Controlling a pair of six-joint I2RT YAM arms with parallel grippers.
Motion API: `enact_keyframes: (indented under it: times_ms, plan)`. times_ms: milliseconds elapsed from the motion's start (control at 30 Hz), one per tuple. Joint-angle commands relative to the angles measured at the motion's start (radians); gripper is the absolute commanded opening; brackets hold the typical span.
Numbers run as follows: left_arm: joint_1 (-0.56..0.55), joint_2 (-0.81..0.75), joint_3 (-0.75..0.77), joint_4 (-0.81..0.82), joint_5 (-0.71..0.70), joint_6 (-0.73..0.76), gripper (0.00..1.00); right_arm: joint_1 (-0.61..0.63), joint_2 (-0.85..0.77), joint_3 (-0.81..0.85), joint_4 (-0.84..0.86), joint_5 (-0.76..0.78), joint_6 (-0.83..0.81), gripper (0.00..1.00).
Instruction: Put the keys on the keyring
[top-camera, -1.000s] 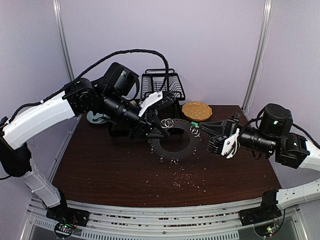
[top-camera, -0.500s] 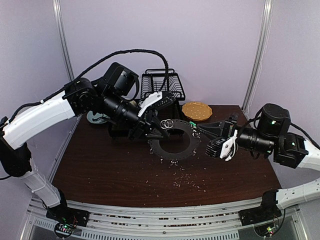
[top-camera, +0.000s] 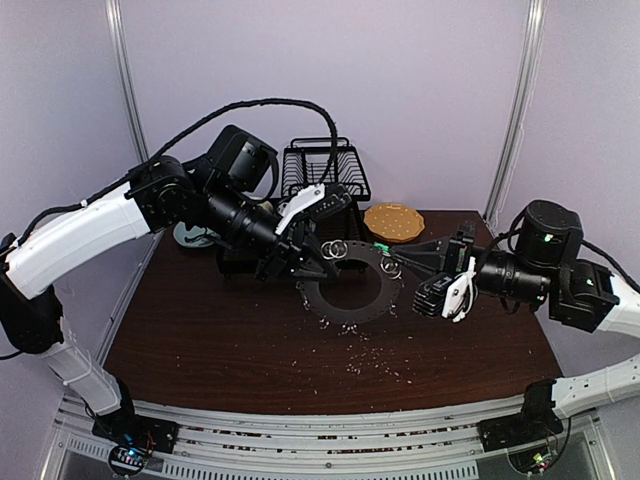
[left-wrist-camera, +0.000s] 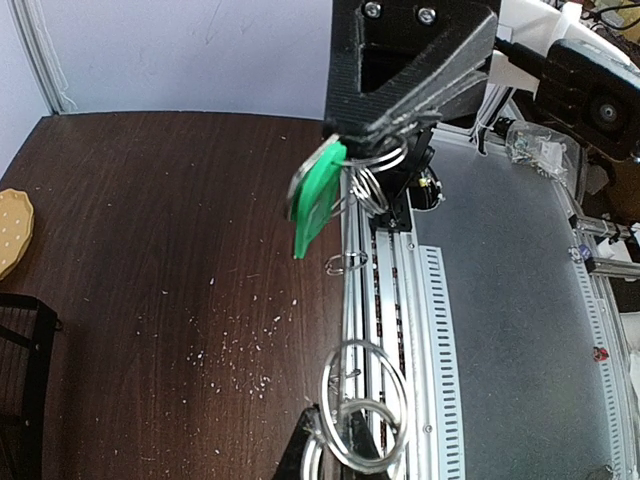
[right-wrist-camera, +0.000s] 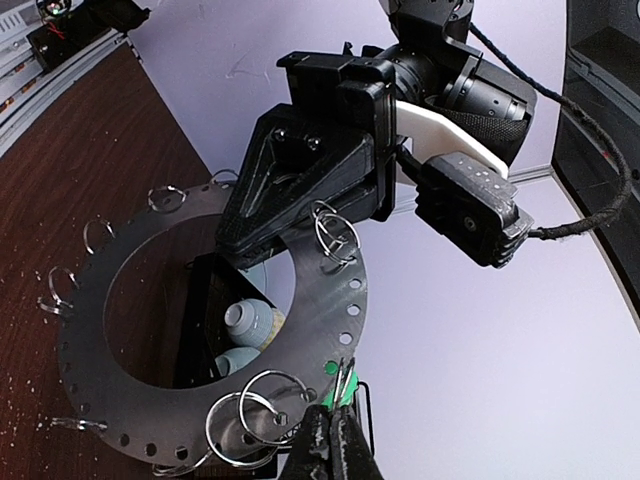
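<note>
the green key (left-wrist-camera: 315, 195) hangs in the air at the keyring's 1 o'clock rim in the top view, its green head up against a silvery wire loop. the right pincer (right-wrist-camera: 330, 425) has its fingers pressed together on the key's head, reaching in from 3 o'clock.

the keyring (right-wrist-camera: 330, 310) is a flat dark ring with a big hole. small holes and wire loops (right-wrist-camera: 245, 415) run round its rim. it hangs tilted in the air above the middle of the surface (top-camera: 200, 330). the left pincer (top-camera: 303, 266) is clamped on its rim at about 10 o'clock in the top view. the near rim does not touch the surface.

in the right wrist view, a dark holder (right-wrist-camera: 215, 320) shows through the keyring's hole, with pale round-topped pieces (right-wrist-camera: 245, 320) standing in it.

a black wire basket (top-camera: 322, 172) stands at 12 o'clock of the keyring, at the far edge. what is in it cannot be made out. a tan round disc (top-camera: 392, 221) lies at 1 o'clock, beyond the key. pale crumbs (top-camera: 375, 358) are scattered at 6 o'clock.
</note>
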Motion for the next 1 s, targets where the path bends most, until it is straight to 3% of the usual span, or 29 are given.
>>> enact_keyframes:
  times_ms: [0, 433, 733, 967]
  plan:
    - [0.005, -0.024, 0.006, 0.065, 0.03, 0.008, 0.0, 0.008, 0.003, 0.008, -0.122, 0.03, -0.102, 0.0]
    - [0.006, -0.017, 0.014, 0.061, 0.051, 0.025, 0.0, 0.057, 0.048, 0.015, -0.116, 0.113, -0.159, 0.0]
    - [0.011, -0.063, -0.062, 0.083, -0.15, 0.036, 0.0, -0.031, -0.055, 0.001, -0.013, 0.113, 0.169, 0.0]
    - [0.011, -0.075, -0.075, 0.114, -0.119, 0.037, 0.0, -0.046, -0.069, 0.016, -0.064, 0.049, 0.25, 0.0]
